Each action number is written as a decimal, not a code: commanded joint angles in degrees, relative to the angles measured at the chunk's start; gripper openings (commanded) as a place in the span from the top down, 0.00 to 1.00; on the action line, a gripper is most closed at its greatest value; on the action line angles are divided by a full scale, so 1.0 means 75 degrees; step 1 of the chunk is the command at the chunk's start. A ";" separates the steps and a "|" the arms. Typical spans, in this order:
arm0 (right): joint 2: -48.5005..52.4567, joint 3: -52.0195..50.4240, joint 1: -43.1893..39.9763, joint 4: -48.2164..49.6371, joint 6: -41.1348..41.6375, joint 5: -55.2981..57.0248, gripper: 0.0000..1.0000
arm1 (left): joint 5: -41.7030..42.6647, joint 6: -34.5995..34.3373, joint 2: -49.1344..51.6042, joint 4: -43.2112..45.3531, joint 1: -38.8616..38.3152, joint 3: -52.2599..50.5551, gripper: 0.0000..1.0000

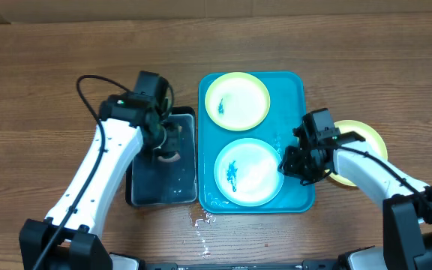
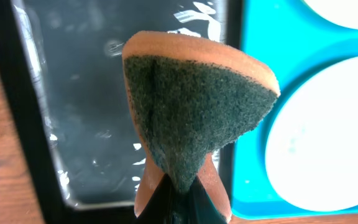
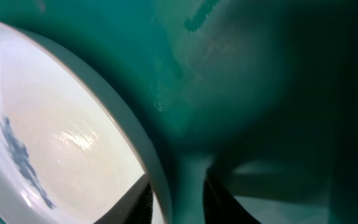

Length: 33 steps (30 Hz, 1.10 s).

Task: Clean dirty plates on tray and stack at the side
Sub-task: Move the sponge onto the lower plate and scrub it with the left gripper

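Centrally, the tray (image 1: pixel 295 84) lies lengthwise near-to-far and carries two plates. Just left of it, touching or nearly so, the black tray (image 1: pixel 145 184) holds a shallow film of water; judged to serve as a rinse bath.

The yellow-green plate (image 1: pixel 237 100) sits at the tray's far end and the light blue plate (image 1: pixel 253 176) at the near end. Both show blue smears, so neither reads as cleaned. A second yellow-green plate (image 1: pixel 366 135) rests on the table right of the tray, partly hidden by the right arm; probably the start of the stack.

The sponge (image 2: pixel 191 112), green scouring face toward the camera, hangs over the water, pinched at its narrow end by the left gripper (image 2: pixel 180 202). The right gripper (image 3: pixel 182 199) is closing on the light blue plate's right rim, presumably to steady it for wiping.

Surface: brown wood-grain table (image 1: pixel 51 75). Water drops (image 1: pixel 202 219) lie by the tray's near-left corner. Nothing else of the room shows.
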 commanded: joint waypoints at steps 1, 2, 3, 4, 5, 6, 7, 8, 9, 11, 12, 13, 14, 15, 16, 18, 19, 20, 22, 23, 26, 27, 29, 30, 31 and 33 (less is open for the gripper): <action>0.0017 -0.0347 0.0294 0.0262 0.0391 0.0280 0.80 | 0.0213 0.0020 -0.0175 0.0157 -0.0364 0.0157 0.96; 0.0015 -0.0347 0.0428 0.0268 0.0391 0.0487 0.86 | 0.0254 -0.0111 -0.0169 0.0283 -0.0565 0.0149 0.96; 0.0015 -0.0341 0.0478 0.0274 0.0391 0.0533 0.88 | 0.0300 -0.0210 -0.0140 0.0408 -0.0717 0.0131 0.96; 0.0015 -0.0338 0.0504 0.0274 0.0393 0.0536 0.92 | 0.0300 -0.0323 -0.0102 0.0495 -0.0854 0.0128 0.96; 0.0015 -0.0338 0.0510 0.0259 0.0408 0.0530 0.94 | 0.0303 -0.0437 -0.0041 0.0592 -0.0991 0.0128 0.96; 0.0015 -0.0338 0.0507 0.0236 0.0498 0.0533 0.94 | 0.0379 -0.0574 0.0038 0.0714 -0.1160 0.0128 0.96; 0.0015 -0.0338 0.0507 0.0210 0.0536 0.0545 0.94 | 0.0513 -0.0632 0.0125 0.0851 -0.1320 0.0125 0.96; 0.0015 -0.0338 0.0507 0.0184 0.0565 0.0595 0.94 | 0.0740 -0.0720 0.0242 0.1029 -0.1513 0.0122 0.96; 0.0015 -0.0338 0.0507 0.0169 0.0562 0.0641 0.94 | 0.0947 -0.0793 0.0370 0.1207 -0.1682 0.0119 0.96; 0.0015 -0.0338 0.0507 0.0125 0.0574 0.0731 0.94 | 0.1364 -0.0973 0.0708 0.1629 -0.2060 0.0119 0.96; 0.0015 -0.0338 0.0507 0.0119 0.0589 0.0731 0.94 | 0.1504 -0.1049 0.0880 0.1816 -0.2221 0.0119 0.96; 0.0015 -0.0338 0.0507 0.0105 0.0592 0.0729 0.94 | 0.1539 -0.1157 0.1107 0.2014 -0.2398 0.0119 0.96; 0.0015 -0.0338 0.0507 0.0093 0.0589 0.0731 0.94 | 0.1533 -0.1276 0.1311 0.2165 -0.2538 0.0119 0.96; 0.0015 -0.0338 0.0507 0.0070 0.0589 0.0731 0.94 | 0.1536 -0.1413 0.1571 0.2334 -0.2687 0.0119 0.96; 0.0015 -0.0338 0.0507 0.0064 0.0589 0.0731 0.94 | 0.1562 -0.1556 0.1845 0.2492 -0.2809 0.0119 0.96; 0.0015 -0.0338 0.0507 0.0041 0.0589 0.0731 0.94 | 0.1647 -0.1708 0.2291 0.2739 -0.2949 0.0119 0.96; 0.0015 -0.0338 0.0507 0.0035 0.0589 0.0731 0.94 | 0.1647 -0.1769 0.2477 0.2821 -0.2987 0.0119 0.96; 0.0015 -0.0338 0.0507 0.0035 0.0589 0.0731 0.93 | 0.1629 -0.1848 0.2678 0.2871 -0.2993 0.0119 0.96; 0.0015 -0.0338 0.0507 0.0038 0.0589 0.0729 0.93 | 0.1402 -0.1988 0.3034 0.2865 -0.2967 0.0119 0.96; 0.0015 -0.0338 0.0507 0.0038 0.0589 0.0729 0.93 | 0.1221 -0.2037 0.3162 0.2833 -0.2929 0.0119 0.96; 0.0015 -0.0338 0.0507 0.0035 0.0586 0.0731 0.93 | 0.0810 -0.2206 0.3386 0.2731 -0.2748 0.0128 0.96; 0.0015 -0.0338 0.0507 0.0035 0.0589 0.0729 0.93 | 0.0804 -0.2270 0.3386 0.2707 -0.2675 0.0131 0.96; 0.0015 -0.0338 0.0507 0.0032 0.0589 0.0731 0.93 | 0.0574 -0.2355 0.3340 0.2553 -0.2559 0.0178 0.96; 0.0015 -0.0338 0.0507 0.0029 0.0586 0.0729 0.93 | 0.0268 -0.2410 0.3325 0.2363 -0.2492 0.0242 0.96; 0.0015 -0.0338 0.0507 0.0015 0.0586 0.0731 0.93 | -0.0067 -0.2433 0.3325 0.2154 -0.2430 0.0309 0.96; 0.0015 -0.0338 0.0507 0.0009 0.0586 0.0731 0.93 | -0.0769 -0.2425 0.3325 0.1775 -0.2331 0.0399 0.96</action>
